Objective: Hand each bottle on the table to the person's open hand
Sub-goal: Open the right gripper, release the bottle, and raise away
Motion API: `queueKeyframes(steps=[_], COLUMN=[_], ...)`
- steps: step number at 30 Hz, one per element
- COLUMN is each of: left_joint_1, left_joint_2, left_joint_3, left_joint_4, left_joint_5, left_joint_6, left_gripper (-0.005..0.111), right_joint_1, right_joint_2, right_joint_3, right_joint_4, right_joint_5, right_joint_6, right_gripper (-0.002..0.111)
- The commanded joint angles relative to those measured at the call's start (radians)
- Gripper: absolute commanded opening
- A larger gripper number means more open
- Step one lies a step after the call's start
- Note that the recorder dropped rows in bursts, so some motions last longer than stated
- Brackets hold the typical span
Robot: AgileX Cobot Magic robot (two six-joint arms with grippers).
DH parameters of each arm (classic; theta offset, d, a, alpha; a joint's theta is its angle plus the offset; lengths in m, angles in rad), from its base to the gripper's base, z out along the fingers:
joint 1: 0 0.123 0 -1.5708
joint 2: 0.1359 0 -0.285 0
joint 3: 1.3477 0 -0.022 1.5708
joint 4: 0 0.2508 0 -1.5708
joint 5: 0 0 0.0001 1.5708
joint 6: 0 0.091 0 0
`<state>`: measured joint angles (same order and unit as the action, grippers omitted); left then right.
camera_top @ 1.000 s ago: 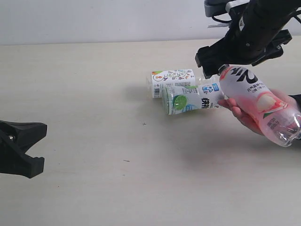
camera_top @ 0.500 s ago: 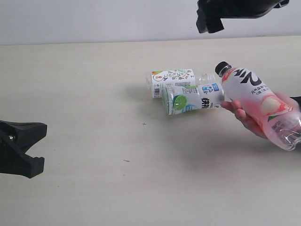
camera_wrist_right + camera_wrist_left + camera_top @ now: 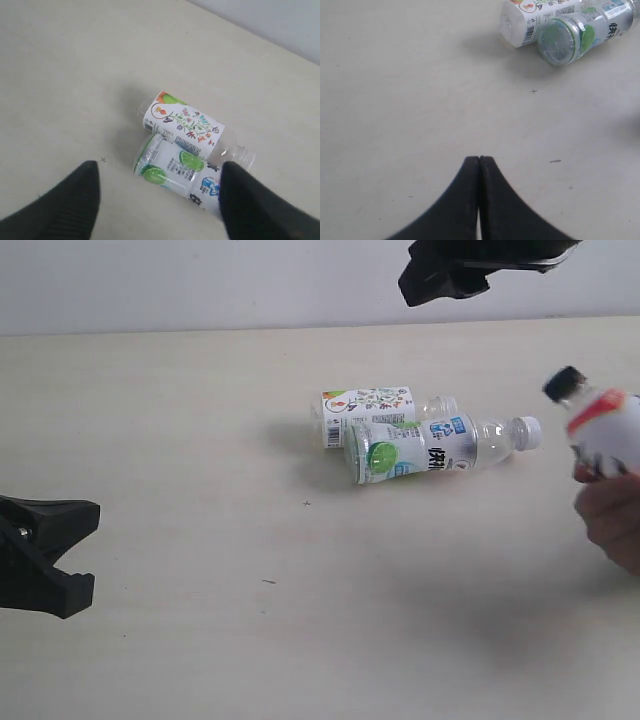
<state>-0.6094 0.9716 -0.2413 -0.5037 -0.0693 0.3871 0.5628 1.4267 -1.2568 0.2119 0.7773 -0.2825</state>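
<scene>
Two bottles lie side by side on the table (image 3: 180, 440). One is white with colourful print (image 3: 368, 408) (image 3: 187, 123) (image 3: 535, 12). The other is green-lime with a white cap (image 3: 430, 447) (image 3: 175, 170) (image 3: 575, 35). At the right edge a person's hand (image 3: 612, 520) holds the red-white bottle with black cap (image 3: 600, 425). My right gripper (image 3: 159, 172) hangs high above the two lying bottles, open and empty; only its dark tip (image 3: 440, 275) shows at the top of the exterior view. My left gripper (image 3: 480, 159) (image 3: 70, 555) rests shut and empty at the table's left.
A pale wall (image 3: 200, 280) runs behind the table's far edge. A few tiny dark specks (image 3: 306, 503) mark the tabletop between the left gripper and the bottles.
My right gripper rose up from the red-white bottle, out of the hand's reach. The hand has drawn back to the right with that bottle. The left gripper has not moved.
</scene>
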Motion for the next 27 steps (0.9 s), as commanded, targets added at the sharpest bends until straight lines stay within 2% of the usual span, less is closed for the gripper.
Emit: queueKeyframes(steps=[1, 3, 4, 13, 17, 20, 27], left_joint_1=[-0.003, -0.003, -0.003, -0.003, -0.003, -0.003, -0.003], left_joint_2=[-0.007, -0.007, -0.007, -0.007, -0.007, -0.007, -0.007], left_joint_3=[0.005, 0.005, 0.005, 0.005, 0.005, 0.005, 0.005], left_joint_4=[0.002, 0.002, 0.002, 0.002, 0.002, 0.002, 0.002], left_joint_5=[-0.009, -0.009, -0.009, -0.009, -0.009, -0.009, -0.009], left_joint_6=[0.001, 0.001, 0.001, 0.001, 0.001, 0.001, 0.001], left_gripper=[0.000, 0.000, 0.000, 0.000, 0.000, 0.000, 0.000], right_joint_1=[-0.004, -0.004, -0.004, -0.004, -0.004, -0.004, -0.004], right_joint_2=[-0.007, -0.007, -0.007, -0.080, -0.162, -0.246, -0.468], right_joint_3=[-0.009, -0.007, -0.007, -0.003, 0.068, 0.175, 0.522], right_joint_4=[0.046, 0.080, 0.096, 0.128, 0.179, 0.211, 0.235], right_joint_5=[0.044, 0.047, 0.047, 0.049, -0.013, -0.124, -0.538], right_joint_6=[-0.013, -0.013, -0.013, -0.143, -0.197, -0.224, -0.271], right_gripper=[0.026, 0.006, 0.000, 0.000, 0.000, 0.000, 0.000])
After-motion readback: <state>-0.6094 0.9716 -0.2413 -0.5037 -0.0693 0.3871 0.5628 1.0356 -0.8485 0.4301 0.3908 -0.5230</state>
